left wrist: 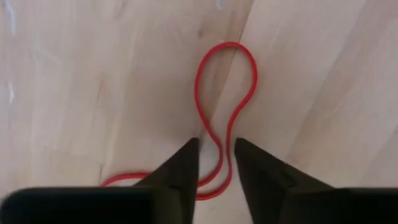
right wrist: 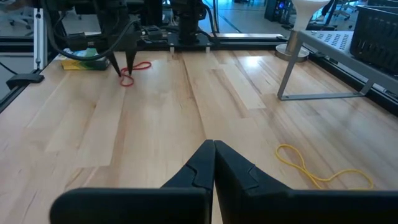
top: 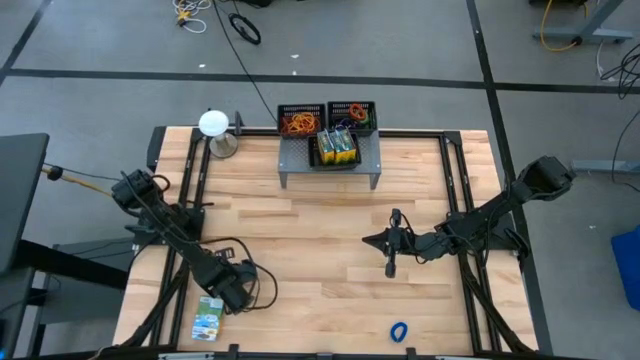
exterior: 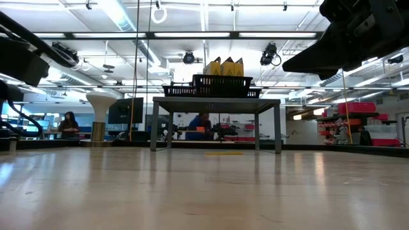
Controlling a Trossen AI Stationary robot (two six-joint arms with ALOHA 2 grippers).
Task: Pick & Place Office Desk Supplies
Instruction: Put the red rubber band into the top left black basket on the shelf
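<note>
Left gripper is down at the near-left of the tabletop, jaws slightly apart and straddling a red rubber band. Both strands of the loop's waist run through the gap; nothing is clamped yet. The band lies flat on the wood in a figure-eight, part of it trailing off beside one finger.

My read: the step in hand is the pinch. I want the tips right down on the wood before closing, since the band is thin and will slip under raised tips. Close on the two strands where they cross the gap, lift straight up, check it hangs free, then carry it to the black mesh trays on the grey perforated shelf at the far edge.

Right gripper hovers mid-right, jaws together, holding nothing. A yellow rubber band lies just ahead of it, a blue one sits near the front edge, and a green-white card box is next to the left arm.

Tabletop is pale wood planks. Beyond it is an open lab floor with cables, and people are at desks in the background.
</note>
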